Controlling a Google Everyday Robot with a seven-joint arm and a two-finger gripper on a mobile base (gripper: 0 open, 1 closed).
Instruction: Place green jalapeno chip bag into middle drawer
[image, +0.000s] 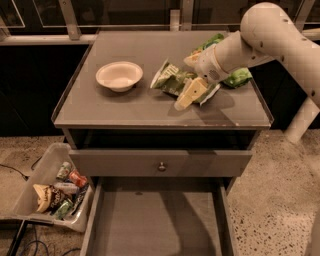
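Note:
The green jalapeno chip bag (171, 78) lies crinkled on the cabinet top, right of centre, dull olive with pale patches. My gripper (190, 93) is low at the bag's right end, over or against it; the bag's right edge shows to the right of it. The arm (260, 37) reaches in from the upper right. The middle drawer (156, 222) is pulled out at the bottom of the view, its flat grey floor bare.
A white bowl (119, 75) sits left on the cabinet top (125, 107). A brighter green bag (236, 78) lies behind the arm. Above the open drawer is a closed drawer front with a knob (161, 165). A bin of snacks (56, 192) stands on the floor at left.

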